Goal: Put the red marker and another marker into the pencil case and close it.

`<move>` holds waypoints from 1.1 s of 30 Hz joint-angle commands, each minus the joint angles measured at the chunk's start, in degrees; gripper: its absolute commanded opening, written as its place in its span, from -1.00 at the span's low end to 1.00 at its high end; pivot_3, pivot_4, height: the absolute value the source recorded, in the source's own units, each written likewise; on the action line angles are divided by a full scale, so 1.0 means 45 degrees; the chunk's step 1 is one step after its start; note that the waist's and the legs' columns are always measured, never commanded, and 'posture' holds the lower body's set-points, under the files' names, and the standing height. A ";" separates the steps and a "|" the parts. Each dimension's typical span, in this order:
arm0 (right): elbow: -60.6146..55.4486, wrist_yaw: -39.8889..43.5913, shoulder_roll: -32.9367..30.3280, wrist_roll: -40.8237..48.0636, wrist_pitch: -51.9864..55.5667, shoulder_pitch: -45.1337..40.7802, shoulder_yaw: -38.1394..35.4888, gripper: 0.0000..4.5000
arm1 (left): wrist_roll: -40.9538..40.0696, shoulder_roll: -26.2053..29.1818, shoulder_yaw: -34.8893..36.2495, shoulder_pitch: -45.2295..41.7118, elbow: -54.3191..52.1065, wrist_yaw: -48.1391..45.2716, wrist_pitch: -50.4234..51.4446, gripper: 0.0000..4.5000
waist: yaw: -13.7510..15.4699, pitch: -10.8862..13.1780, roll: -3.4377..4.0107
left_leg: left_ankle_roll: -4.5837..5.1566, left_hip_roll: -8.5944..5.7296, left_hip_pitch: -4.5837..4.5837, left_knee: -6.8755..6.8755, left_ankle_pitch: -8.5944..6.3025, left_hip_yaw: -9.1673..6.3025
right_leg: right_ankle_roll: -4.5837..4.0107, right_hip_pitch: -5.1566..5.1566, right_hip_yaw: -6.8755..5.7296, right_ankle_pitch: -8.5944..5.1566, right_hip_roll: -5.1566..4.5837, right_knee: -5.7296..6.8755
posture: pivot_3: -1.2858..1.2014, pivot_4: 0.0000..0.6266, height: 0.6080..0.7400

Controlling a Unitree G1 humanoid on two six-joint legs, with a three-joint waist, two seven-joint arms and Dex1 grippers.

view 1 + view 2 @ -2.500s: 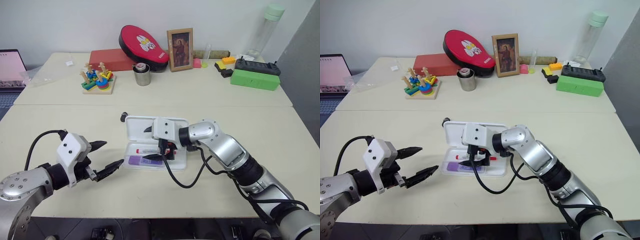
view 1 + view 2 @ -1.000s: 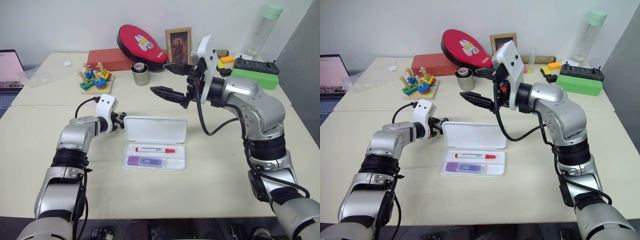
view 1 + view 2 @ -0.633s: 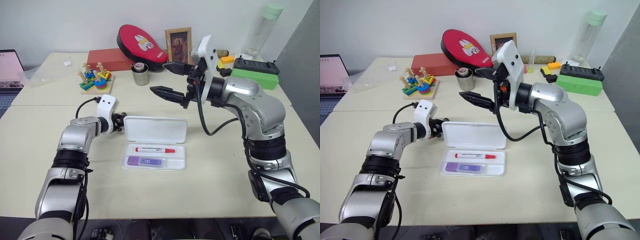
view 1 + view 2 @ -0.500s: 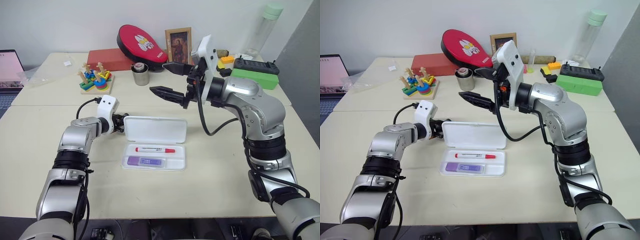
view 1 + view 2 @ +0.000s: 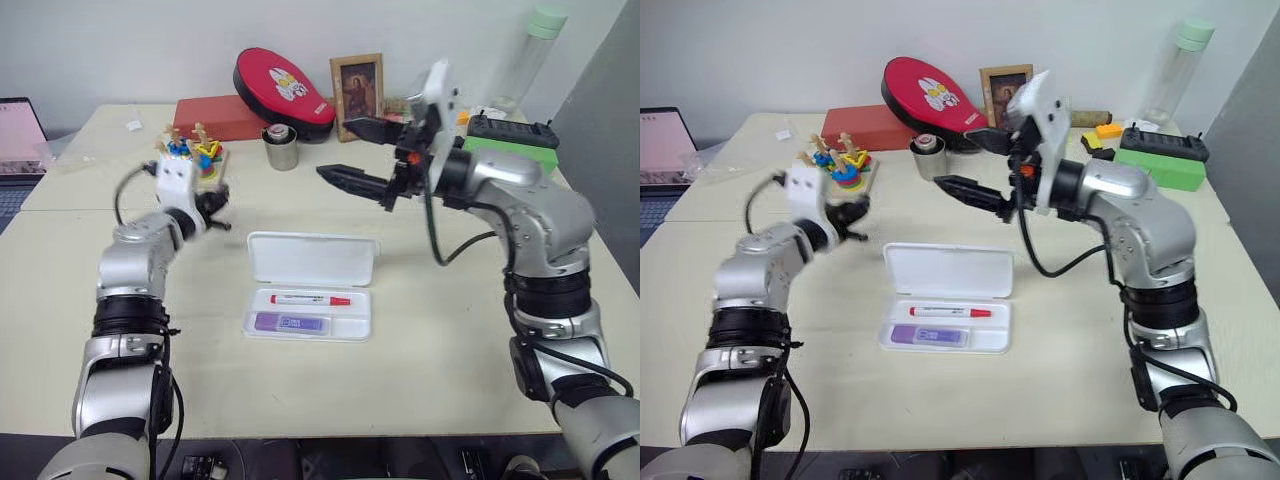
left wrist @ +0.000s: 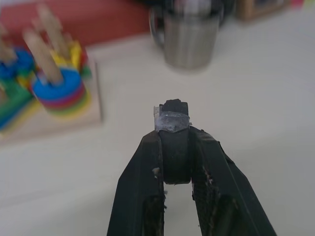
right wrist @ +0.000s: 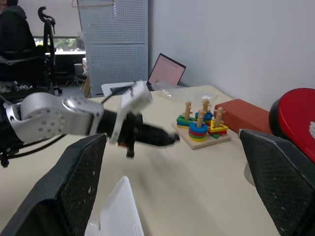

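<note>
I have the left gripper (image 5: 215, 203) clamped on a small black piece (image 6: 175, 147), raised beside the open pencil case's (image 5: 313, 259) left end, while the right gripper (image 5: 362, 153) gapes empty beyond it.

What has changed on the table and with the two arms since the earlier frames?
The left gripper shut on the small black piece beside the pencil case and lifted it clear. The right gripper pulled out of the case and rose, jaws open. Red marker and purple marker lie unmoved inside; the lid is open.
</note>
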 commanded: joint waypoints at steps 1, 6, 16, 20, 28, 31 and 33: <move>-0.1315 0.1186 -0.1242 0.1624 0.0517 0.0608 -0.1266 1.00 | -0.2025 0.0652 -0.0268 -0.0335 -0.3940 -0.2278 0.0960 -0.81 | 0.0052 0.0000 0.0001 | -0.0014 0.0000 -0.0009 -0.0002 0.0007 0.0001 | 0.0000 0.0002 -0.0001 0.0000 0.0000 -0.0023 | 0.03 -0.52 1.00; -0.2172 0.1840 -0.2930 0.2226 0.0974 0.2132 -0.1714 1.00 | -0.3576 0.1089 -0.1611 -0.0135 -0.6464 -0.4068 0.2919 -0.81 | 0.0142 0.0000 0.0004 | 0.0007 0.0000 -0.0015 -0.0011 -0.0005 0.0008 | 0.0001 0.0014 0.0000 0.0001 -0.0001 -0.0067 | 0.03 -0.52 1.00; -0.3766 0.1157 -0.4816 0.2308 0.1289 0.4938 -0.2342 1.00 | -0.3794 0.2178 -0.5138 0.1485 -0.8045 -0.7744 0.3135 -0.81 | 0.0122 0.0013 0.0025 | 0.0026 0.0000 -0.0012 0.0008 -0.0015 0.0016 | 0.0006 0.0017 0.0008 0.0003 0.0000 -0.0061 | 0.03 -0.52 1.00; -0.4743 0.0961 -0.5070 0.2557 0.1605 0.5968 -0.2120 1.00 | -0.2224 0.2164 -0.6768 0.1864 -0.7373 -0.8314 0.1907 -0.81 | 0.0197 0.0013 0.0025 | 0.0027 0.0000 -0.0014 0.0013 -0.0015 0.0017 | 0.0010 0.0019 0.0010 0.0005 0.0000 -0.0071 | 0.03 -0.52 1.00; -0.5619 0.0560 -0.5332 0.2916 0.1837 0.6680 -0.2098 1.00 | -0.1231 0.1708 -0.7619 0.2324 -0.6566 -0.8809 0.0982 -0.81 | 0.0221 0.0012 0.0025 | 0.0028 0.0000 -0.0016 0.0014 -0.0015 0.0015 | 0.0012 0.0022 0.0008 0.0005 0.0000 -0.0081 | 0.03 -0.52 1.00; -0.5854 0.0531 -0.5422 0.3056 0.1915 0.6816 -0.1928 1.00 | -0.1106 0.1526 -0.7674 0.2412 -0.6562 -0.8823 0.1009 -0.81 | 0.0224 0.0012 0.0024 | 0.0028 0.0000 -0.0017 0.0015 -0.0015 0.0016 | 0.0012 0.0025 0.0008 0.0005 0.0000 -0.0083 | 0.03 -0.52 1.00; -0.5958 0.0635 -0.5628 0.2982 0.1907 0.6977 -0.1716 1.00 | -0.0954 0.1439 -0.7718 0.2449 -0.6548 -0.8836 0.0996 -0.81 | 0.0229 0.0012 0.0024 | 0.0028 0.0000 -0.0017 0.0015 -0.0015 0.0015 | 0.0012 0.0025 0.0007 0.0005 0.0000 -0.0084 | 0.03 -0.52 1.00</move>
